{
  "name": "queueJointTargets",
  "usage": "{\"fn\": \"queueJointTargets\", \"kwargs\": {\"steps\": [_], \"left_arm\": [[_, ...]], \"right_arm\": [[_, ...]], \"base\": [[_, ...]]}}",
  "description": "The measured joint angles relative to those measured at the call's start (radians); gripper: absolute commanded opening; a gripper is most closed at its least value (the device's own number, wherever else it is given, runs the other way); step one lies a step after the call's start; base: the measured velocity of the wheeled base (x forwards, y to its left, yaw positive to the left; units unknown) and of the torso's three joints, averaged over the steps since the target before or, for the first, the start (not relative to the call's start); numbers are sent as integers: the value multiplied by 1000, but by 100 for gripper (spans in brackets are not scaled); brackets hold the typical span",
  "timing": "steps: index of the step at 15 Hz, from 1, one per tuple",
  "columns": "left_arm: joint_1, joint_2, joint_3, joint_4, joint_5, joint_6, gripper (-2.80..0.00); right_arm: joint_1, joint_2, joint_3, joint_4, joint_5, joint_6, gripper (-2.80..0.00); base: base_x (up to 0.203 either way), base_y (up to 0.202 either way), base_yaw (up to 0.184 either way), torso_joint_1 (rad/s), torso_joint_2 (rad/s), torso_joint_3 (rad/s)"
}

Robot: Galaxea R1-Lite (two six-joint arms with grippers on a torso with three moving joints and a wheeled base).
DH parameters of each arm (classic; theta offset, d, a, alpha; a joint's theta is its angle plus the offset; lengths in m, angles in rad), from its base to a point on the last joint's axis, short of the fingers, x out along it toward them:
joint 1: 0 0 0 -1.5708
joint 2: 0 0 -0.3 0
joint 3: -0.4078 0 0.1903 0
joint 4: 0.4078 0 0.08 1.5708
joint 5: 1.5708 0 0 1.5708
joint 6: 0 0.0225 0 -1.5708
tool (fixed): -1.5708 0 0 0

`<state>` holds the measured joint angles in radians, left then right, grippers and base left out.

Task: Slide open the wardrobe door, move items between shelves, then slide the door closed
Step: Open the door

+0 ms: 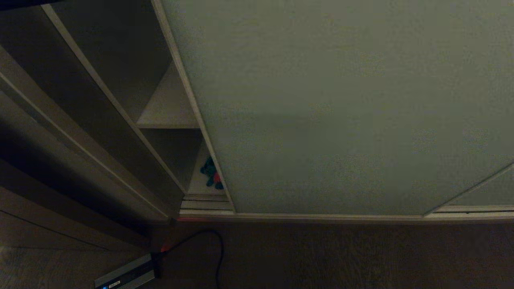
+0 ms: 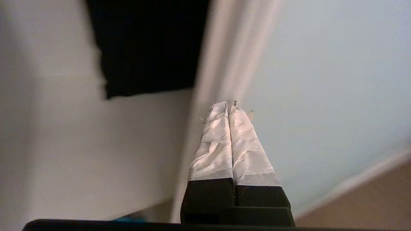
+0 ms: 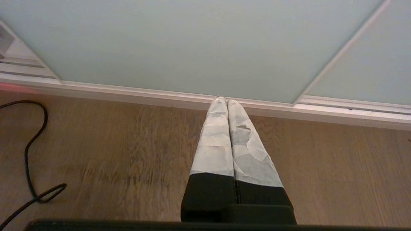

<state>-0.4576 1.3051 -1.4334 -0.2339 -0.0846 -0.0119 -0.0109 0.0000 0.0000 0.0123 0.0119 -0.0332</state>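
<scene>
Pale grey-green and matte, the sliding wardrobe door (image 1: 341,108) fills most of the head view, its thin light metal frame (image 1: 188,100) running down the left edge and leaving a narrow gap open into the wardrobe. Through that gap two off-white shelves show: an upper shelf (image 1: 170,108) and, below it, a lower board (image 1: 200,180) on which a teal plush toy (image 1: 211,174) with a red-pink patch lies close against the door's edge, partly hidden by it. A second door panel (image 1: 488,192) overlaps at the lower right, above the ribbed floor track (image 1: 207,204). Off-white side boards (image 1: 60,132) stand to the left. On the wood floor (image 1: 341,257) lies a grey box (image 1: 126,275) with a black cable (image 1: 219,257) looping from it. Only a black sliver of the left arm appears in the head view, at the top left corner. The left hand (image 2: 229,106), its white-wrapped fingers (image 2: 215,144) pressed together with nothing between them, points at the door's metal edge, where the tips sit at or just beside the frame; contact cannot be told. The right hand (image 3: 223,100), fingers likewise pressed together and empty, hangs low over the floor, pointing toward the bottom rail of the door.
</scene>
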Motion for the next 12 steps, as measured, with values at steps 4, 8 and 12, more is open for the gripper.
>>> {"fn": "queueJointTargets", "kwargs": {"steps": [4,8,12], "left_arm": [[-151,8,-8,4,1,11,-280],[-290,33,-21,4,2,15,-280],[-388,68,-53,2,1,21,-280]], "right_arm": [[0,0,0,0,0,0,-280],[0,0,0,0,0,0,-280],[0,0,0,0,0,0,-280]], "base": [[0,0,0,0,0,0],[0,0,0,0,0,0],[0,0,0,0,0,0]]}}
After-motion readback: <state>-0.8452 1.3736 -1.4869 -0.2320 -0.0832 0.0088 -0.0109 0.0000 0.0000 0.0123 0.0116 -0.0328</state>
